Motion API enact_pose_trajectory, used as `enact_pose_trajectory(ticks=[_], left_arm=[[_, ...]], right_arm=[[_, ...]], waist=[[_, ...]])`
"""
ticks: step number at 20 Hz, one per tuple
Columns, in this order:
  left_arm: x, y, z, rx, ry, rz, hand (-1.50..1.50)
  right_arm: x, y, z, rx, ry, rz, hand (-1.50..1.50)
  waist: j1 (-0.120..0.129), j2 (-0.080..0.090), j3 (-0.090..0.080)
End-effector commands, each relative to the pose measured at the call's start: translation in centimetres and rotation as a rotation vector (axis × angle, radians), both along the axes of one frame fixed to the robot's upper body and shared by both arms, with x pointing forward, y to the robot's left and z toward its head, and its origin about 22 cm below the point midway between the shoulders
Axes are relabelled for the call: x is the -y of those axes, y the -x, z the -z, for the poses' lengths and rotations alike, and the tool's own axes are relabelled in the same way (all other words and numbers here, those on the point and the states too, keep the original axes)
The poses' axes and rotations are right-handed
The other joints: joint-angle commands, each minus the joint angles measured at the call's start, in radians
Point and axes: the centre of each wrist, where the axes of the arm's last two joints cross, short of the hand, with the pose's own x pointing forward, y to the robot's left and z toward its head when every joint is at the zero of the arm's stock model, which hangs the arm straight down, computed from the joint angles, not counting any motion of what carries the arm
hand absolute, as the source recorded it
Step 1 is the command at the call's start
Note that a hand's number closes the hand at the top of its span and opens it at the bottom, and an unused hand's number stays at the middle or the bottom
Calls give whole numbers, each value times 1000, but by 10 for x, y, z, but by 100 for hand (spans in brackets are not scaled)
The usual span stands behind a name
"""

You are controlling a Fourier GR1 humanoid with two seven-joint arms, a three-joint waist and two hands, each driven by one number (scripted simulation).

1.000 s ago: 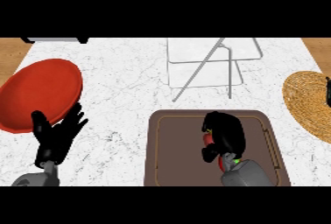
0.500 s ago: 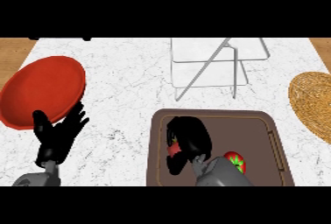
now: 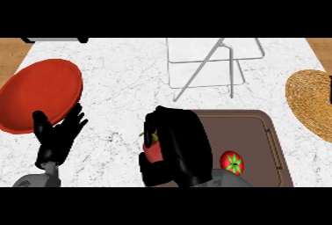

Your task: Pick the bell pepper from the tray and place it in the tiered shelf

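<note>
My right hand point(image 3: 178, 147) hangs over the left edge of the brown tray point(image 3: 269, 132), fingers curled round a red bell pepper point(image 3: 153, 150) whose red side and yellowish stem show at the hand's left. The white wire tiered shelf point(image 3: 214, 66) stands at the back centre, well beyond the hand. A red tomato with a green top point(image 3: 232, 162) lies in the tray just right of the hand. My left hand point(image 3: 58, 134) rests open at the lower left, fingers up.
A large red plate point(image 3: 39, 94) lies at the left, just behind the left hand. A woven straw mat point(image 3: 314, 103) sits at the right edge. White marble counter runs between the tray and the shelf.
The right hand has carried the bell pepper leftward, from the tray's middle to its left edge, uncovering the tomato. The left hand has not moved.
</note>
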Motion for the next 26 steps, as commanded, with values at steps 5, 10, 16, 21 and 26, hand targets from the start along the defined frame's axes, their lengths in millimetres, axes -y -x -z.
enact_pose_trajectory(ticks=[5,10,16,21,26], left_arm=[[2,6,8,-38,13,0,0],[-4,5,7,-33,7,-13,0],[-6,1,-1,-33,13,12,0],[3,3,2,-20,-3,-2,0],[8,5,5,-25,4,9,0]], right_arm=[[20,18,-107,165,-55,143,150],[43,-1,-148,188,-79,211,150],[41,-44,-190,192,-124,269,150],[72,-68,-231,213,-157,299,150],[83,-100,-238,197,-103,286,150]], waist=[[1,3,-4],[-6,4,-4],[7,7,-4],[7,6,-4],[9,8,-3]])
